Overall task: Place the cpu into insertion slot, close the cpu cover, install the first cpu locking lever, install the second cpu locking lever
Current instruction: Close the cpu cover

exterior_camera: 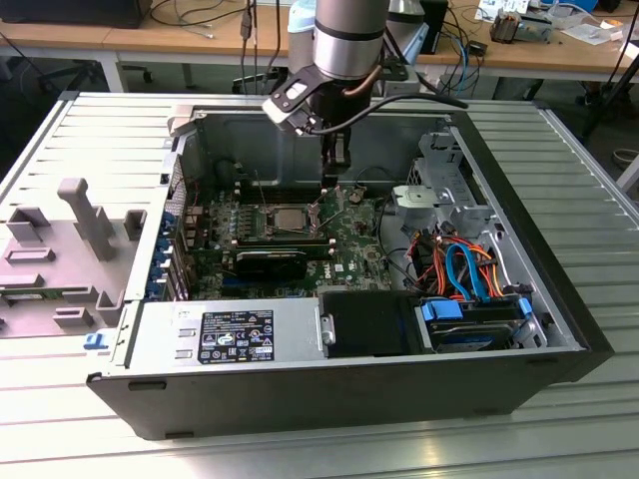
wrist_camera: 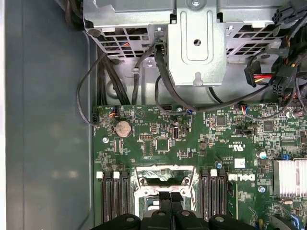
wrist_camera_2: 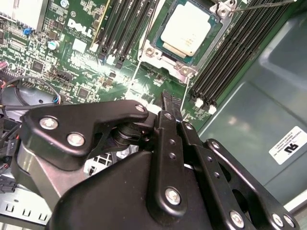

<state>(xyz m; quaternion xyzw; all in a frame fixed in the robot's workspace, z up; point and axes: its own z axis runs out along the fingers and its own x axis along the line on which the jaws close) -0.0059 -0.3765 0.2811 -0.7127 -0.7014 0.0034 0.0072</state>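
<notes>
The cpu (wrist_camera_2: 188, 26) lies flat in the insertion slot (wrist_camera_2: 149, 51), its dull silver top facing up; in the exterior view the cpu (exterior_camera: 290, 216) sits mid-board. A silver frame rings the chip, and I cannot tell the cpu cover from the slot's rim. Thin wire locking levers (wrist_camera_2: 135, 76) stick out beside the slot's corners. My gripper (wrist_camera_2: 165, 98) hangs just beside the slot with its black fingers (wrist_camera: 163, 197) pressed together and nothing between them. In the exterior view the gripper (exterior_camera: 329, 188) points down at the slot's edge towards the exterior view's right.
The green motherboard (wrist_camera: 163, 143) lies inside an open computer case (exterior_camera: 559, 299). Black memory slots (wrist_camera_2: 240, 43) flank the socket. A metal drive cage (wrist_camera: 196, 43) with black cables, orange and blue cables (exterior_camera: 459, 264), a power supply (exterior_camera: 230, 334) and the case walls crowd the space.
</notes>
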